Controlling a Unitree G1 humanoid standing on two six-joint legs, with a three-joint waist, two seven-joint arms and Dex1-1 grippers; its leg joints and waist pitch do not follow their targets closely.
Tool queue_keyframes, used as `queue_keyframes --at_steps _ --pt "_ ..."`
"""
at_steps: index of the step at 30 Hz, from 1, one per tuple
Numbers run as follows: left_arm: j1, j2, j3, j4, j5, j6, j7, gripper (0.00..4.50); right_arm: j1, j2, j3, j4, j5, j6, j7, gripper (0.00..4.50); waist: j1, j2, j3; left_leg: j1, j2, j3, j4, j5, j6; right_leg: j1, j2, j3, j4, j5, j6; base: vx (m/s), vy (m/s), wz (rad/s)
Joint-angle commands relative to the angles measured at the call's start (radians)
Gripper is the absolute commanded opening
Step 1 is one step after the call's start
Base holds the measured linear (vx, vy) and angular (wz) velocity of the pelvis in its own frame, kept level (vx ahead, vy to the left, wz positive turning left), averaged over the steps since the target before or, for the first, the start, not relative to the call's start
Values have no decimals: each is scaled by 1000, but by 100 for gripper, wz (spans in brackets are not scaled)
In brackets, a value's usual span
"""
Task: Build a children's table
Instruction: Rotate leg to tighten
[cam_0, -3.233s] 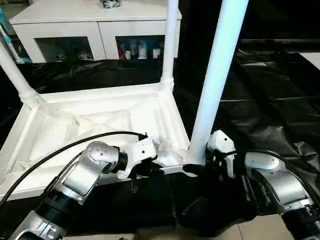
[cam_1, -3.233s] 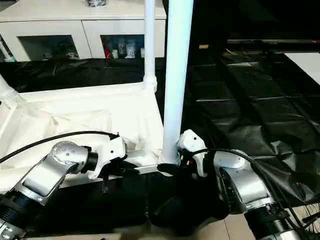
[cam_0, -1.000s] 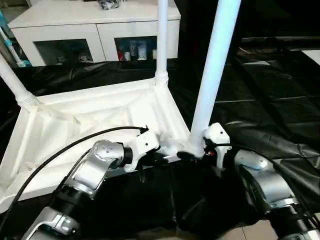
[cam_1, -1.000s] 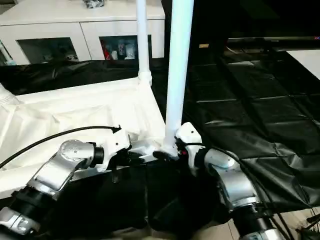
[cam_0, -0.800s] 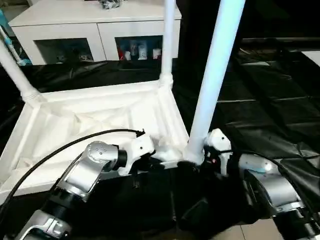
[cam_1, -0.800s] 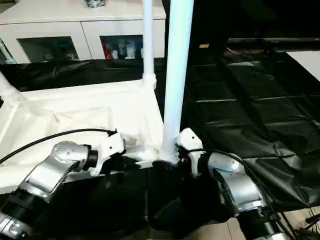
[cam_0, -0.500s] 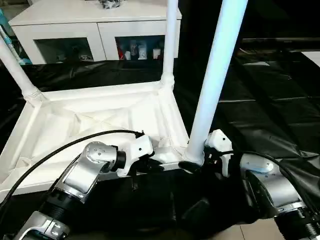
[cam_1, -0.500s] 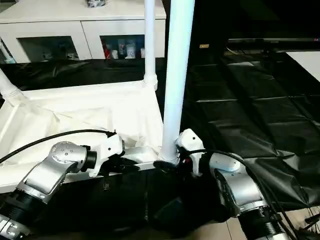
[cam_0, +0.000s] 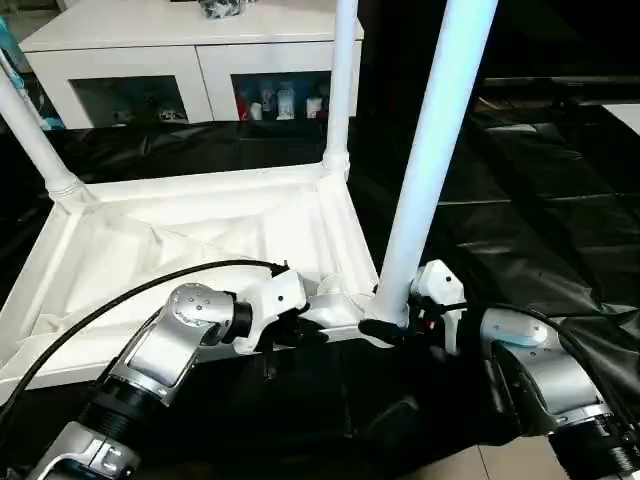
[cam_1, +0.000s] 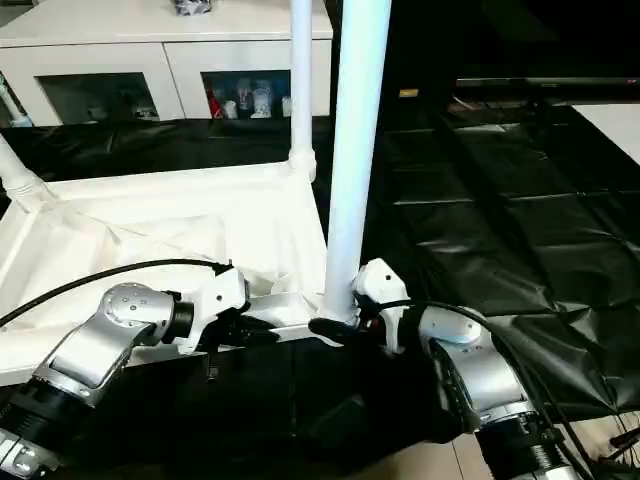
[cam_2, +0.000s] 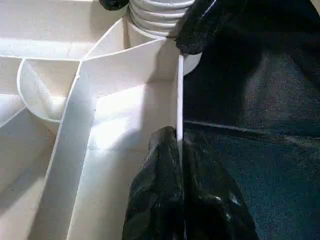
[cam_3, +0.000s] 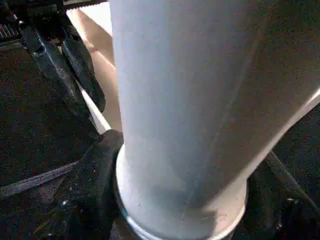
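One upturned tabletop (cam_0: 200, 225), three fitted legs (cam_0: 430, 160), two claws (cam_0: 300, 333), one cabinet (cam_0: 190, 60).

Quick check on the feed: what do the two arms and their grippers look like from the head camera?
Both forearms are silver metal cylinders with black ribbed collars near the elbow. Rounded white housings carry the left gripper and right gripper, each with two glossy black fingers. A black cable arcs over the left arm; another loops over the right.

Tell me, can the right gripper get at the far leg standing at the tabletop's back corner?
Probably not now. The right gripper sits around the near leg, which stands between it and the far leg across the tabletop.
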Motion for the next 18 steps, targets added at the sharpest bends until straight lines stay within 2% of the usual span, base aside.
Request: queue_keyframes --at_steps 1,4,7,9,10,13,15,17,18 --pt "9 -3 -32 -1 -16 11 -34 0 -2 11 -13 13 11 -6 -14 270 2 -16 -56 2 32 -4 -48 -49 121 53 -54 36 -54 91 -280 0 0 0" --pt "3 -16 -27 17 -7 15 -5 0 -14 45 -30 42 0 0 -83 270 0 -15 -54 0 32 -4 -49 -56 117 52 -55 36 -55 77 -281 0 0 0" --pt "-24 -66 -11 80 20 34 93 0 -40 117 -53 95 -29 14 -230 270 -8 -12 -48 4 32 -4 -54 -116 81 46 -54 36 -65 -13 -275 0 0 0" --pt "-43 -95 -9 119 42 49 149 0 -53 169 -68 122 -39 31 -322 270 -15 -14 -45 7 32 -7 -61 -172 34 45 -56 37 -73 -125 -253 0 0 0" --pt "-52 -112 -5 135 48 59 178 0 -60 194 -75 134 -45 44 -369 270 -18 -11 -43 5 31 -6 -62 -180 28 43 -56 39 -73 -139 -248 0 0 0" --pt "-92 -182 15 201 64 101 291 0 -92 289 -106 188 -55 95 -535 269 -20 -11 -39 12 30 -7 -67 -233 7 37 -56 41 -83 -207 -222 0 0 0" --pt "-122 -239 36 258 72 134 384 0 -120 353 -125 238 -69 117 -649 269 -21 -9 -41 16 29 -10 -70 -246 -15 37 -57 43 -85 -231 -207 0 0 0" --pt "-151 -292 50 326 88 149 471 0 -154 413 -147 299 -81 132 -763 269 -24 -10 -38 15 25 -9 -71 -252 -21 35 -55 44 -88 -235 -202 0 0 0" --pt "-151 -292 50 326 88 149 471 0 -154 413 -147 299 -81 132 -763 269 -23 -11 -40 17 25 -9 -70 -262 -19 34 -57 44 -91 -249 -197 0 0 0"
